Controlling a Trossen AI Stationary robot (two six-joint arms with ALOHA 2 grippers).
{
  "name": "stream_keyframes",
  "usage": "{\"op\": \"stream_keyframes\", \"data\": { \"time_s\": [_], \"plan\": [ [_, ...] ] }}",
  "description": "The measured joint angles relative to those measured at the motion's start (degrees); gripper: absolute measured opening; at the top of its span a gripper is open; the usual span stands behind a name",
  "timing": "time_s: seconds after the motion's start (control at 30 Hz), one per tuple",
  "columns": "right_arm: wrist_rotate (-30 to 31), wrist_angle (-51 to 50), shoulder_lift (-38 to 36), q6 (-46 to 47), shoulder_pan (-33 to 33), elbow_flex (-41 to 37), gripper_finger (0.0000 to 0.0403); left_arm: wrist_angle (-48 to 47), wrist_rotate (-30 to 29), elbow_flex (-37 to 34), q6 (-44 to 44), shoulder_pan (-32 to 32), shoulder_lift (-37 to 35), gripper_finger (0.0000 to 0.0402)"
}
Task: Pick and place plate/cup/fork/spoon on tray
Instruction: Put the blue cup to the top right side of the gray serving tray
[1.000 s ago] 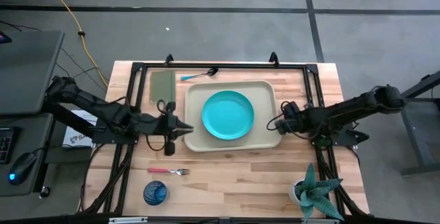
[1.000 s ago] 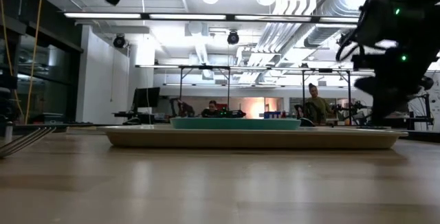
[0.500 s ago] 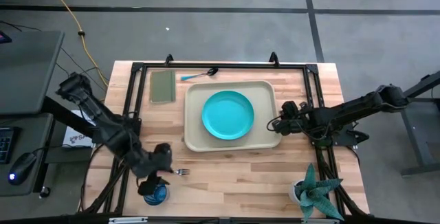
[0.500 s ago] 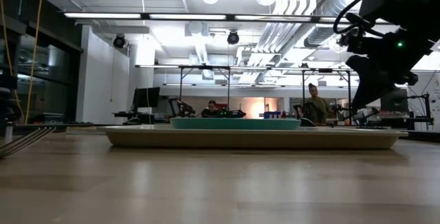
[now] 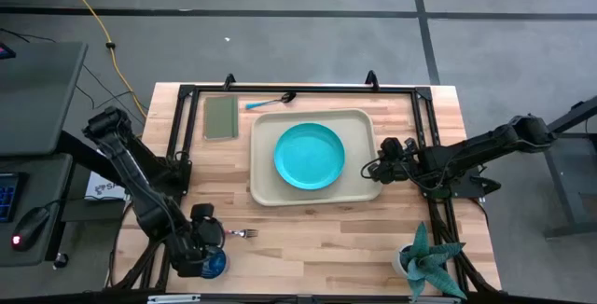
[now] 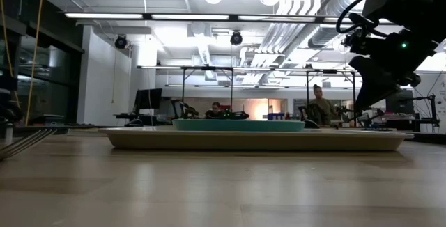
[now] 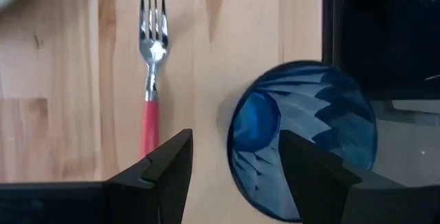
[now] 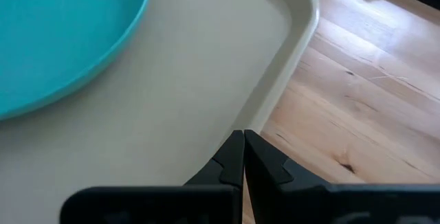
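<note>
The turquoise plate [image 5: 309,156] lies in the beige tray [image 5: 359,122] at the table's middle. The blue-handled spoon [image 5: 270,103] lies on the wood behind the tray. At the near left, the red-handled fork [image 7: 151,80] lies beside the dark-blue cup [image 7: 302,141], which stands upright on the wood. My left gripper [image 7: 237,159] hangs open over the cup [image 5: 217,265], pointing down. One finger is over the cup's inside and the other is outside its fork-side wall. My right gripper [image 8: 244,145] is shut above the tray's right rim [image 8: 302,25].
An olive-green square [image 5: 221,117] lies at the far left by the spoon. A potted plant [image 5: 429,262] stands at the near right corner. A black frame [image 5: 298,88] runs around the table's edges. Bare wood [image 5: 317,239] lies between the tray and the near edge.
My left gripper has swung from the tray's left rim toward the table's near edge and has tipped down over the cup. The plate, tray, fork, cup and spoon have stayed in place.
</note>
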Motion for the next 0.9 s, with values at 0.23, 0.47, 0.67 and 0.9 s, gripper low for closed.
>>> {"op": "stream_keyframes", "data": {
  "time_s": [0.23, 0.47, 0.67, 0.9],
  "plan": [
    [-0.18, 0.55, 0.38, -0.44, -0.01, 0.0, 0.0, 0.44, 1.32, -0.04, -0.34, -1.26, 3.75, 0.0197],
    [-0.2, 0.63, 0.38, -0.75, -0.01, 0.0, 0.0, 0.14, 1.88, -0.04, 1.19, -0.52, 7.94, 0.0197],
    [-0.18, 0.65, 0.38, -0.86, -0.01, 0.0, 0.0, 0.11, 2.24, -0.09, 5.26, 1.67, 9.83, 0.0176],
    [0.21, 0.65, 0.38, -0.9, 0.0, 0.0, 0.0, 0.08, 3.69, -0.09, 15.21, 7.23, 8.69, 0.0024]
  ]
}}
